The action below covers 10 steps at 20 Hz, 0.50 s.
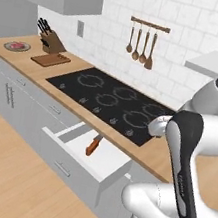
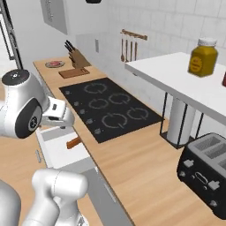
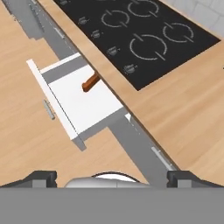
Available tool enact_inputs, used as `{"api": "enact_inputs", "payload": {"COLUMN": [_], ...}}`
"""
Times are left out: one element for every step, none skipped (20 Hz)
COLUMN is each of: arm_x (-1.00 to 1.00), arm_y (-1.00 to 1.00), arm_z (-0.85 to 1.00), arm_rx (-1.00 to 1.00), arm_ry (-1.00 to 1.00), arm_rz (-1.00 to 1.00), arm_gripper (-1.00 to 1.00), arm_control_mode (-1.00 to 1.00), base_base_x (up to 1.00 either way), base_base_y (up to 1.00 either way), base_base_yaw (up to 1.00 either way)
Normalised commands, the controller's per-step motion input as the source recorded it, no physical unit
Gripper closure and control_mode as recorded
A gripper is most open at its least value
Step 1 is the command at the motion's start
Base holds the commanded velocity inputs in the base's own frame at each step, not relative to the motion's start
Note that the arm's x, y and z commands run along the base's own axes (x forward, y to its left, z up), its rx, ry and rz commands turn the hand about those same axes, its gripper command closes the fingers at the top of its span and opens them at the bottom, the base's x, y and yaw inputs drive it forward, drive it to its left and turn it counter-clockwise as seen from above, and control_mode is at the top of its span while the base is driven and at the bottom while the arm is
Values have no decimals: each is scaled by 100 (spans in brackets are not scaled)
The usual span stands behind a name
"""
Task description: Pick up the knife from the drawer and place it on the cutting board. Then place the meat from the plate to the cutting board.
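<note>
The knife with its orange-red handle lies in the open white drawer, its blade tucked under the counter edge. In the hand view the knife sits at the drawer's far side. My gripper hovers high above the drawer and the counter edge, open, its fingertips wide apart with nothing between them. Far left on the counter lies the reddish-brown cutting board. Beyond it stands the grey plate with the red meat on it.
A black cooktop fills the counter between the drawer and the board. A wooden knife block stands behind the board, and utensils hang on the wall. To the right are a black toaster and a white shelf with a yellow jar.
</note>
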Motion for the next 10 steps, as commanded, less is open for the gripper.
{"api": "enact_inputs", "payload": {"arm_x": [26, 26, 49, 43, 51, 68, 64, 64, 53, 54], "arm_y": [45, 49, 79, 100, 100, 100, 100, 100, 99, 91], "arm_z": [-13, -19, -35, -38, -39, -40, -40, -59, -60, -68], "arm_rx": [-3, -2, -3, -3, 0, 0, 0, 0, 0, 0], "arm_ry": [15, 17, 20, 14, 18, 39, 39, 33, 21, 18], "arm_rz": [0, 2, 4, 3, 3, 3, 5, 6, 7, 8], "arm_gripper": [-100, -100, -100, -100, -100, -100, -100, -100, -100, -100], "arm_control_mode": [-100, -100, -100, -100, -100, -100, -100, -100, -100, -100], "base_base_x": [0, 0, 0, 0, 0, 0, 0, 0, 0, 0], "base_base_y": [0, 0, 0, 0, 0, 0, 0, 0, 0, 0], "base_base_yaw": [0, 0, 0, 0, 0, 0, 0, 0, 0, 0]}}
